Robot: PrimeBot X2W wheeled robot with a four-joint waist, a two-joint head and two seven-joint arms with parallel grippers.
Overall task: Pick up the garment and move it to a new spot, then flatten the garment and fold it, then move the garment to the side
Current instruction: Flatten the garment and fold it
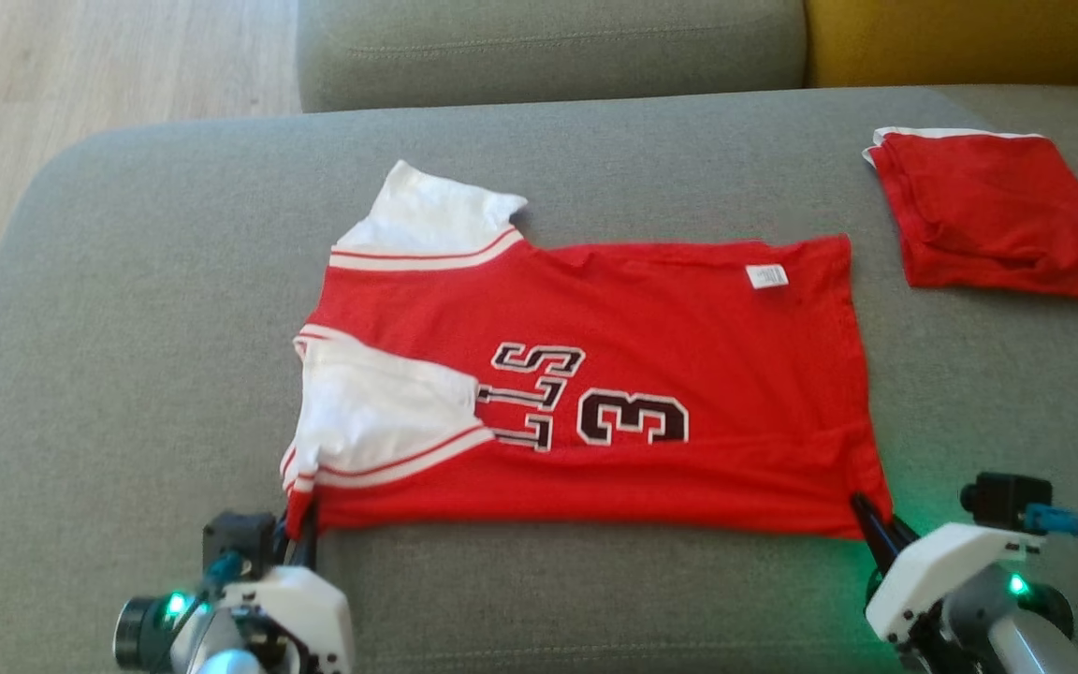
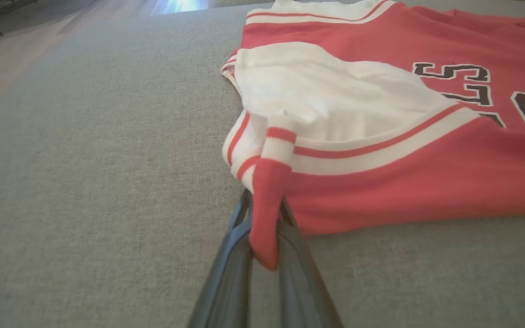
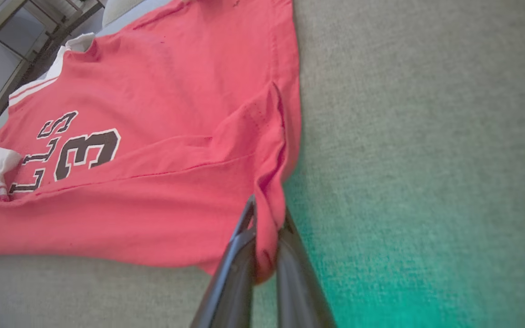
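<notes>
The red jersey (image 1: 595, 393) lay spread almost flat in the middle of a grey sofa seat (image 1: 127, 309) covered in a coarse woven cloth. It lay sideways, its shoulder end toward the robot's left and its straight hem toward the right. The knit looked thin and soft, with a few shallow creases. One white sleeve (image 1: 380, 421), edged with red-striped white bands, was turned in over the chest. The other (image 1: 427, 215) stuck out at the far side. Black block letters outlined in white and a figure 3 (image 1: 633, 418) ran across the front, and a small white label (image 1: 767, 275) sat near the far hem corner.

The left hand (image 1: 300, 534) was pinching the near shoulder corner. In the left wrist view a narrow tongue of red cloth with a white band was squeezed between the two long dark fingers (image 2: 230, 269). The right hand (image 1: 871, 520) was clamped on the near hem corner, where the right wrist view showed a bunched fold of red fabric caught between its fingers (image 3: 239, 269). A green glow tinted the upholstery beside it.

A folded red cloth (image 1: 993, 215) with a white edge lay well apart at the far right. Beyond the seat were a grey back cushion (image 1: 548, 42), a yellow cushion (image 1: 951, 37) and a pale wooden floor (image 1: 109, 56).
</notes>
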